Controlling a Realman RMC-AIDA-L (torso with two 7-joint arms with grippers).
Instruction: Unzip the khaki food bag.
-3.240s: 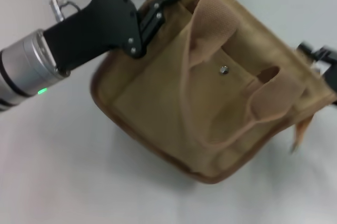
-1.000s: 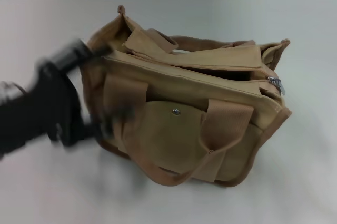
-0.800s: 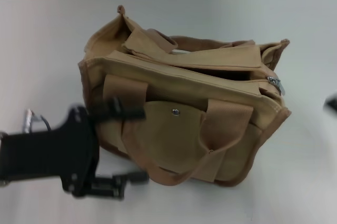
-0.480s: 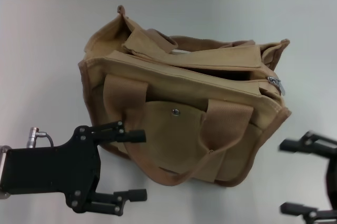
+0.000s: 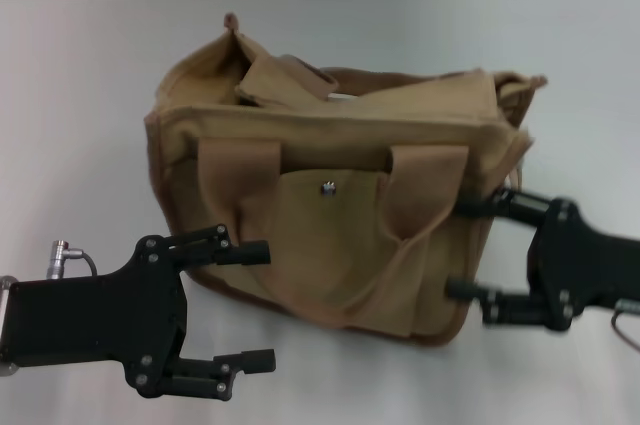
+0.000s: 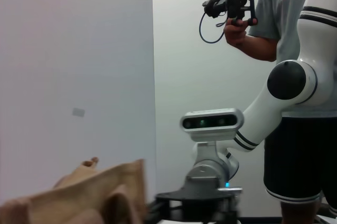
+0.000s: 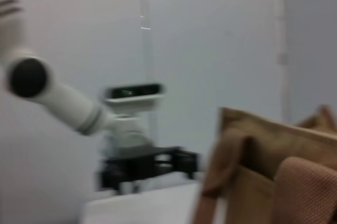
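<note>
Since half a second earlier the right gripper (image 5: pixel 462 247) moved in from the lower right edge to the bag's right end, and the khaki food bag (image 5: pixel 335 170) shifted: its right end pushed in, front face now squarer to the camera. The left gripper barely moved.

Head view: bag sat upright on the white table (image 5: pixel 80 95), centre of frame, slightly above middle. Front pocket faced the camera, silver snap stud (image 5: pixel 326 187) at mid-frame, two wide handles (image 5: pixel 240 175) draped down the front. Top flaps were rumpled and parted along the upper edge; zipper pull not discernible. Left gripper (image 5: pixel 258 305) was at lower left, fingers spread wide, upper fingertip touching or just short of the bag's lower left corner, lower finger clear of it over the table. Right gripper was at centre right, fingers apart, upper one against the bag's right end panel, lower one near the bottom right corner; nothing clamped.

Left wrist view: only a tan corner of the bag (image 6: pixel 89 195) at lower left of frame. It showed what the head view did not: the right arm's wrist camera, a white arm (image 6: pixel 274 97), and a person (image 6: pixel 295 76) in a grey shirt at upper right holding a black device (image 6: pixel 231 2). Own fingers not visible.

Right wrist view: bag end and one handle (image 7: pixel 268 176) filled the lower right of frame, close up; the left gripper and white arm sat blurred at left. Own fingers not visible.
</note>
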